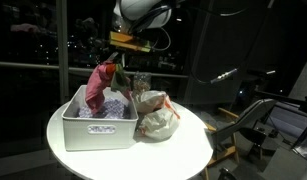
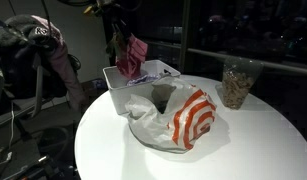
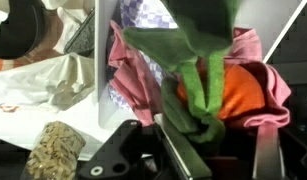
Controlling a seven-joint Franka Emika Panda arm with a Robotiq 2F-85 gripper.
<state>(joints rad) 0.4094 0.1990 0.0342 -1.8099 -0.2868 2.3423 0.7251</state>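
My gripper (image 3: 209,132) is shut on the green leafy top of an orange soft toy, which bunches up between the fingers (image 3: 181,155). A pink cloth (image 3: 133,70) clings to the toy. In both exterior views the gripper (image 1: 121,60) hangs over the white bin (image 1: 93,132), with the pink and green bundle (image 1: 101,85) dangling from it down into the bin. From the opposite side the pink cloth (image 2: 134,55) hangs above the bin (image 2: 121,95). A pale patterned cloth (image 1: 105,108) lies inside the bin.
The bin stands on a round white table (image 1: 188,150). A crumpled white plastic bag with red rings (image 2: 185,120) lies against the bin. A clear jar of brown grains (image 2: 236,85) stands behind it. A chair (image 1: 263,120) is beside the table.
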